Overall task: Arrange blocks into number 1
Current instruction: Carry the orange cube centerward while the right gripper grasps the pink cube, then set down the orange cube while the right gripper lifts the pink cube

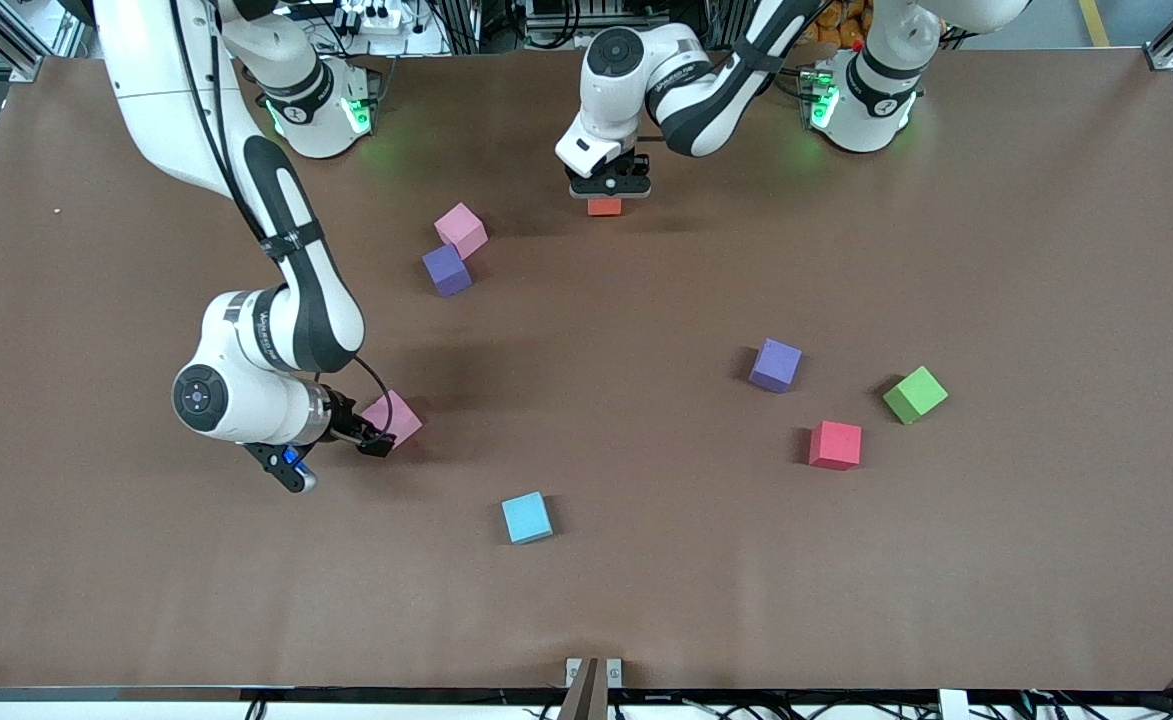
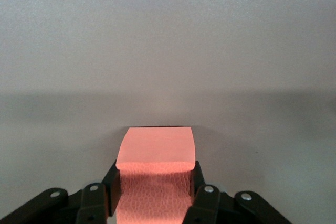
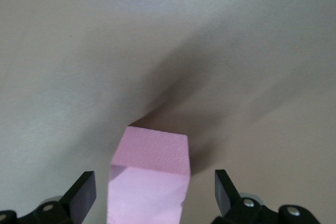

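Note:
My left gripper (image 1: 606, 196) (image 2: 156, 188) is shut on the orange cube (image 1: 604, 207) (image 2: 156, 148), low over the table near the arms' bases. My right gripper (image 1: 382, 436) (image 3: 155, 193) stands open around a pink cube (image 1: 393, 416) (image 3: 152, 166), with a gap on each side between cube and fingers (image 3: 84, 196). A second pink cube (image 1: 461, 229) touches a purple cube (image 1: 447, 270) mid-table. Another purple cube (image 1: 775, 364) and the red cube (image 1: 835, 444) lie toward the left arm's end.
A green cube (image 1: 914, 394) lies beside the red cube, toward the left arm's end. A light blue cube (image 1: 527, 517) sits nearer the front camera than the pink cube at my right gripper. The brown table (image 1: 996, 250) is bare elsewhere.

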{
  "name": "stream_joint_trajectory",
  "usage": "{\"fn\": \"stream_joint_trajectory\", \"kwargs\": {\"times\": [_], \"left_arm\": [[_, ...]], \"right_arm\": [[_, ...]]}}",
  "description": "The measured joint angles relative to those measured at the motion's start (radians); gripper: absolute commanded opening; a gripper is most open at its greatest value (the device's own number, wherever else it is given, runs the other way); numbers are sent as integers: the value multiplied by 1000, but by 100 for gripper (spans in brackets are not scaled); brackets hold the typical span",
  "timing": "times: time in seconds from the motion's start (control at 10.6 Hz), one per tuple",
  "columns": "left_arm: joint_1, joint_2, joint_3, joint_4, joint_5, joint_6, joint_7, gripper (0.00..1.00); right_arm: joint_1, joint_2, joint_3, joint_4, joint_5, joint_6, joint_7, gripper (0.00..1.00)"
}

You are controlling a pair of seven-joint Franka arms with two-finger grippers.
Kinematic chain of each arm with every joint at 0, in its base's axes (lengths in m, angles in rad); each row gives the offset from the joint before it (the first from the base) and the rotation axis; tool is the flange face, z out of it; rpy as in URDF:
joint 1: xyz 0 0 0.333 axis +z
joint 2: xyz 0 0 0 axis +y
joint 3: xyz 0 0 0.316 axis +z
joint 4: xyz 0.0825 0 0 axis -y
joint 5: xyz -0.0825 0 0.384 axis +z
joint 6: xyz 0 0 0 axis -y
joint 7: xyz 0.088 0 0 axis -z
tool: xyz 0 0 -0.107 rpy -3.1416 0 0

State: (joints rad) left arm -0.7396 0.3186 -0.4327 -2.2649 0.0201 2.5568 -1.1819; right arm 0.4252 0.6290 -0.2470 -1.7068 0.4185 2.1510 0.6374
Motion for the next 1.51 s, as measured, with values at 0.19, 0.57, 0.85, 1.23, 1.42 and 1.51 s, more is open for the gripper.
{"fn": "stream_joint_trajectory", "kwargs": {"times": [0.19,0.57,0.85,1.23,1.42,1.51], "left_arm": [[0,14,1,15,0,0,3,0],[3,43,20,37,0,0,3,100],[7,52,26,68,0,0,1,100],[80,-3,36,124,0,-62,2,100],[181,-79,70,148,0,-190,65,100],[233,-102,103,153,0,-233,112,100]], "right_arm": [[17,0,-9,-16,1,2,0,100],[22,7,-10,-21,10,30,0,100],[29,23,-10,-22,27,56,0,100],[57,37,-10,-22,29,82,-2,50],[68,36,-13,-21,29,83,-10,35],[70,37,-13,-20,29,83,-29,35]]}}
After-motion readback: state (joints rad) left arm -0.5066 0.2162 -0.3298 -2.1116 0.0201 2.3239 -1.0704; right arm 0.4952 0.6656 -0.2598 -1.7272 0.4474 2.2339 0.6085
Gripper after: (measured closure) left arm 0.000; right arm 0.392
